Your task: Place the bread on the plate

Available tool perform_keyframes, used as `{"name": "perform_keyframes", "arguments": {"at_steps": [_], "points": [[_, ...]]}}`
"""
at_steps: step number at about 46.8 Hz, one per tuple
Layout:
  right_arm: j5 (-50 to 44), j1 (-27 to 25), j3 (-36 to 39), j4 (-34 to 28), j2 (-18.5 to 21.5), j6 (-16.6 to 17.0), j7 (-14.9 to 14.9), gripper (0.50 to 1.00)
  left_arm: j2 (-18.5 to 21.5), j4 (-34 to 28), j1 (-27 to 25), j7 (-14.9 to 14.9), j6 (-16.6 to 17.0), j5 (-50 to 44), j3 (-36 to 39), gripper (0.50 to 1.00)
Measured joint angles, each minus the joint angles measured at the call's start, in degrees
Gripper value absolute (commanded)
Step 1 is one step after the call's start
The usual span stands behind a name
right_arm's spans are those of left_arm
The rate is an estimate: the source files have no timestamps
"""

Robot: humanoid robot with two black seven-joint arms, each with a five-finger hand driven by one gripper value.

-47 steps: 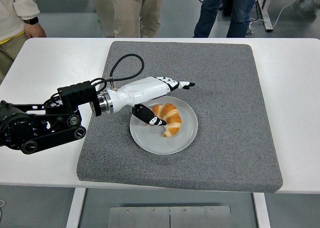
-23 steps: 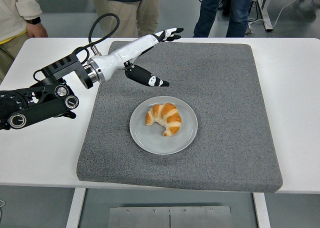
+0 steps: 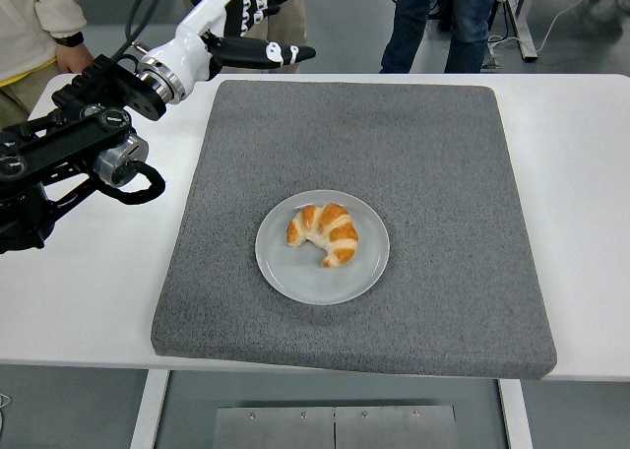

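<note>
i see the robot hand (image 3: 241, 16) in glossy white plastic shell with black matt fingers. well below it, the plate (image 3: 285, 272) looks smooth and glazed, the bread (image 3: 325, 232) flaky and golden, on a rough grey felt-like mat (image 3: 443, 203) over the smooth white tabletop (image 3: 581, 173).
</note>
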Motion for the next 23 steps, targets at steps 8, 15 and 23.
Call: {"name": "perform_keyframes", "arguments": {"at_steps": [8, 15, 23], "points": [[0.0, 0.0, 0.0, 0.0, 0.0, 0.01, 0.01, 1.0, -0.47, 3.58, 1.09, 1.03, -3.83, -10.31, -4.15, 0.969], [0.0, 0.0, 0.0, 0.0, 0.0, 0.01, 0.01, 1.0, -0.69, 9.03, 2.36, 1.87, -7.09, -13.4, -7.78, 0.969], [0.0, 0.0, 0.0, 0.0, 0.0, 0.02, 0.01, 1.0, -3.02, 17.77, 4.37, 4.23, -16.1, -18.37, -12.42, 0.969]]}}
